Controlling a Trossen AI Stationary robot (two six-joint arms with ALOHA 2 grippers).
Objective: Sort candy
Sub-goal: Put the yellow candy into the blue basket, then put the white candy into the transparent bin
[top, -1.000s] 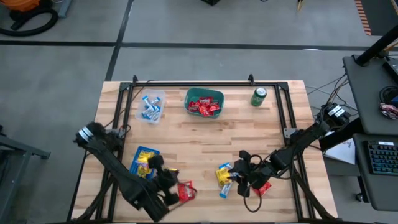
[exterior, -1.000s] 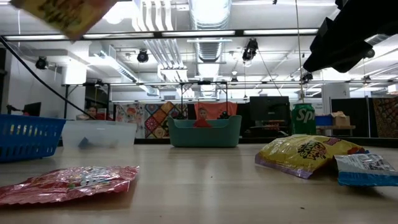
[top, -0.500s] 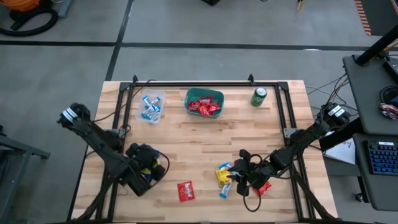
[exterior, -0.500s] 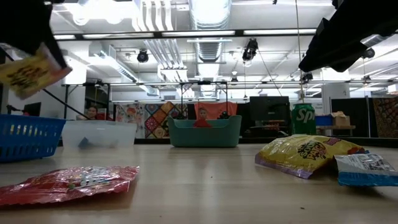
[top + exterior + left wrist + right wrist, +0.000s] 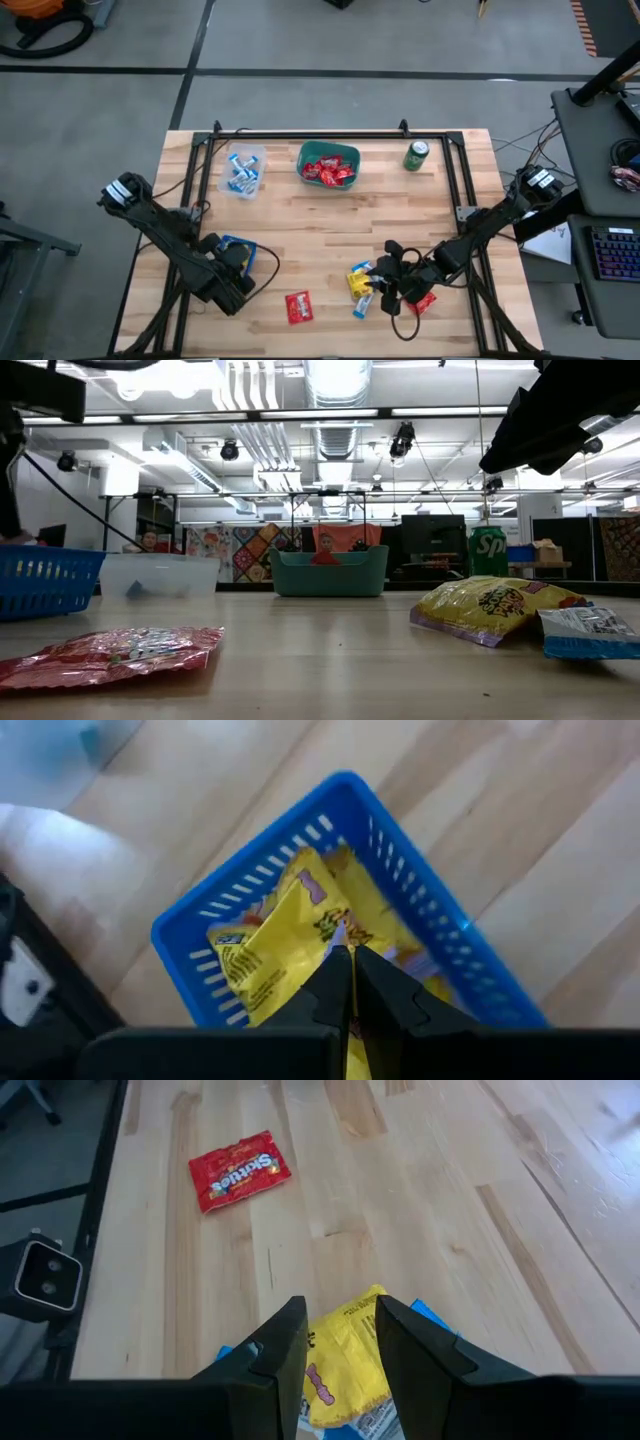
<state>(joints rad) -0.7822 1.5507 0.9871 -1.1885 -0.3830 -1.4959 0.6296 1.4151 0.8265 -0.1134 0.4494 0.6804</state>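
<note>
The left arm is reaching diagonally from the table's left edge, placing the left gripper [image 5: 350, 982] directly above the blue basket [image 5: 420, 910]. Its fingers are pressed together on a yellow packet [image 5: 285, 935], which is hanging into the blue basket over other yellow packets.

The right arm is extending low from the table's right edge, well to the right of the blue basket. The right gripper [image 5: 338, 1335] is standing partly open, its fingers in the air above a yellow packet on the table [image 5: 345, 1365]. A red packet [image 5: 298, 307] is lying between the blue basket and the right gripper.
</note>
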